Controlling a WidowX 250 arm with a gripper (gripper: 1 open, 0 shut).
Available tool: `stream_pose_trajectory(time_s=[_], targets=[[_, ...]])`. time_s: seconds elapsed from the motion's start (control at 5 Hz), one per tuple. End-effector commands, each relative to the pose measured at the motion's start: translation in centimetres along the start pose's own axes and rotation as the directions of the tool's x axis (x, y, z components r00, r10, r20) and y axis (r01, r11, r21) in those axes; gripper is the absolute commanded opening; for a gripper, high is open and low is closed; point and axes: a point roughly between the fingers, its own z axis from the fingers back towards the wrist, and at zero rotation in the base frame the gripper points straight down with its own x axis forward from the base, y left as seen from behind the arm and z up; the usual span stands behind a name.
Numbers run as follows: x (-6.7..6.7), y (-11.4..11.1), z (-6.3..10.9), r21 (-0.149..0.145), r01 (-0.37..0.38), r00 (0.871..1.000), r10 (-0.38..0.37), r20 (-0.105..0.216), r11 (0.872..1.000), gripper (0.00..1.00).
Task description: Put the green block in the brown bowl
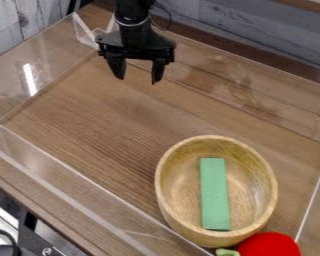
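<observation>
The green block (214, 194) lies inside the brown wooden bowl (243, 225), flat on its floor as far as this view shows, its long axis running from the bowl's far side toward its near side; the block is within the rim all round. From the gripper (137, 73) it lies well apart, toward the tabletop's (109, 130) near right corner as the camera sees it, while the gripper hangs by the far left corner. That gap is the relation the next move turns on, and since the block is already where the task wants it, I judge the placing done: what is left is at most to keep the arm away, or to finish its retreat pose. Going back toward the bowl would only risk nudging the block or the rim, or the red toy tomato (267, 246) just beside the bowl. The single black arm (135, 22) reaches in from the far edge of the tabletop, with its gripper pointing down and its two fingers spread wide apart, nothing between them. How high the fingertips are above the wood cannot be told exactly from this one view, but they look raised off it.
</observation>
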Motion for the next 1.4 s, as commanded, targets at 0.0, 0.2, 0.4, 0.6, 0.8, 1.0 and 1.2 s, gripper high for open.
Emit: stream_pose_trajectory(time_s=[0.0,0.2,0.4,0.6,0.8,1.0,1.2], targets=[[2.9,1.4,0.9,-0.002,0.000,0.999,0.000,0.043,1.000,1.00],[3.2,2.0,1.4,-0.011,0.024,0.999,-0.023,0.028,1.000,1.00],[3.3,2.2,1.8,-0.033,0.042,0.999,-0.042,0.008,0.999,1.00],[3.5,2.3,1.9,-0.033,-0.004,1.000,0.004,-0.017,0.999,1.00],[3.4,2.1,2.0,-0.036,-0.032,0.999,0.031,-0.035,0.999,1.00],[2.1,0.8,1.1,-0.065,0.064,0.997,-0.067,-0.046,0.996,1.00],[1.1,-0.4,0.3,-0.101,0.147,0.987,-0.153,-0.052,0.984,1.00]])
